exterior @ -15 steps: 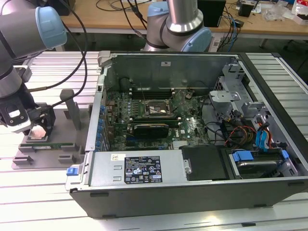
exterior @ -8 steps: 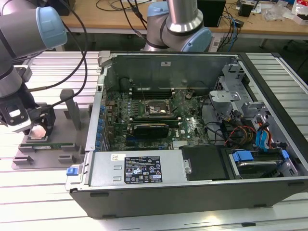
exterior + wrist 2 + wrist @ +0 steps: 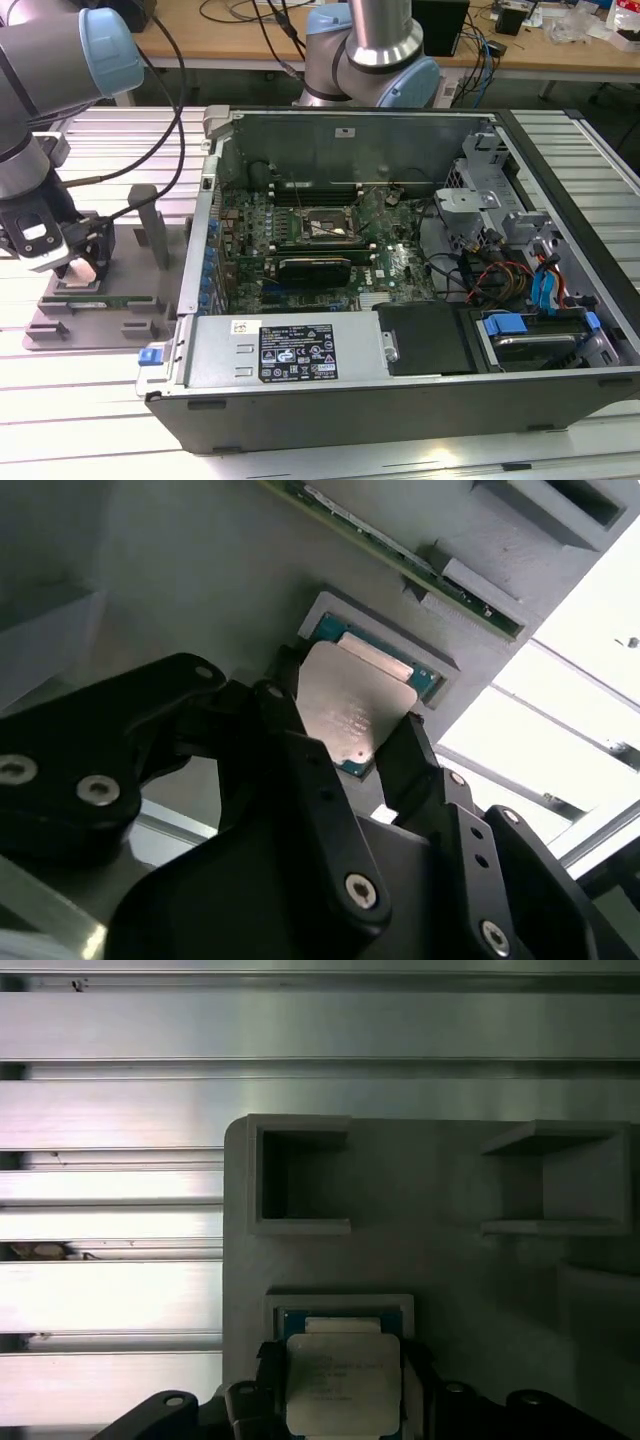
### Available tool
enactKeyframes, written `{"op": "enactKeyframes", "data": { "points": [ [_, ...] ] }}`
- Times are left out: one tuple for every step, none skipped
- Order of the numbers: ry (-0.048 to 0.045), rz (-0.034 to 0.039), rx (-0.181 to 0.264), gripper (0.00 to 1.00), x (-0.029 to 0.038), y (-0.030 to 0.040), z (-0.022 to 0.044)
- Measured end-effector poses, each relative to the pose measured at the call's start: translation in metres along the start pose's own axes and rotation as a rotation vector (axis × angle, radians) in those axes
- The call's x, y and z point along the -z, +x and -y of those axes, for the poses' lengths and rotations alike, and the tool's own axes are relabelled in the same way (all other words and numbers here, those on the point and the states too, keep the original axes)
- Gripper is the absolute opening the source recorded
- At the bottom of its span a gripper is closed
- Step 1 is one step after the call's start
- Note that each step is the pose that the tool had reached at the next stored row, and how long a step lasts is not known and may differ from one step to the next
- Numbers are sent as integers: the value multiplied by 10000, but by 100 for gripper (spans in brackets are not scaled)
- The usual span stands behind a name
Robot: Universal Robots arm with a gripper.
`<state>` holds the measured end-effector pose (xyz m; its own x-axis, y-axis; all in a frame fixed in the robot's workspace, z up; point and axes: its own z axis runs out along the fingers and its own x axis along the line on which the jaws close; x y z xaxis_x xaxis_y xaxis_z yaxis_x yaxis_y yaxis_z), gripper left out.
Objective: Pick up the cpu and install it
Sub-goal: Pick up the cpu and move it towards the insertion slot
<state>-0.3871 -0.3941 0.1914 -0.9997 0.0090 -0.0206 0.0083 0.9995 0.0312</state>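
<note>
The cpu (image 3: 352,702) is a silver square chip with a thin green edge. It sits at a shallow recess of the grey holder plate (image 3: 200,590), looking slightly raised from it. My gripper (image 3: 345,720) has its black fingers (image 3: 405,745) pressed against two opposite sides of the chip, shut on it. The first wrist view shows the cpu (image 3: 341,1382) between the fingers, over the holder plate (image 3: 450,1270). In the exterior view my gripper (image 3: 85,265) is low over the holder plate (image 3: 60,330), left of the open computer case. The black socket (image 3: 325,226) lies on the motherboard inside.
A long green memory stick (image 3: 100,298) lies in the holder plate beside my gripper, and grey posts (image 3: 150,225) stand on it. The case wall (image 3: 205,200) rises between holder and motherboard. A second arm's base (image 3: 370,50) stands behind the case. Cables and drive bays (image 3: 530,280) fill its right side.
</note>
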Motion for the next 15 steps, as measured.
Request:
{"op": "enactKeyframes", "data": {
  "points": [
    [-24, -7, -4, 55, -4, 32, -1],
    [-30, -6, -3, 55, -7, 49, 0],
    [-32, -7, -4, 55, -7, 62, 0],
    [-34, -6, -3, 55, -5, 66, 0],
    [-32, -8, -4, 55, 13, 67, -1],
    [-33, -7, -5, 55, 23, 66, -1],
    [-34, -5, -6, 55, 33, 64, -2],
    [-34, -6, -7, 55, 37, 63, -2],
    [-33, -8, -7, 55, 41, 61, -1],
    [-32, -8, -10, 55, 61, 55, -1],
    [-33, -8, -11, 55, 86, 53, -2],
    [-32, -8, -10, 55, 105, 52, -3],
    [-33, -7, -10, 55, 132, 51, -3],
    [-33, -7, -10, 55, 172, 51, -5],
    [-33, -8, -10, 55, 196, 50, -5]
  ]
}}
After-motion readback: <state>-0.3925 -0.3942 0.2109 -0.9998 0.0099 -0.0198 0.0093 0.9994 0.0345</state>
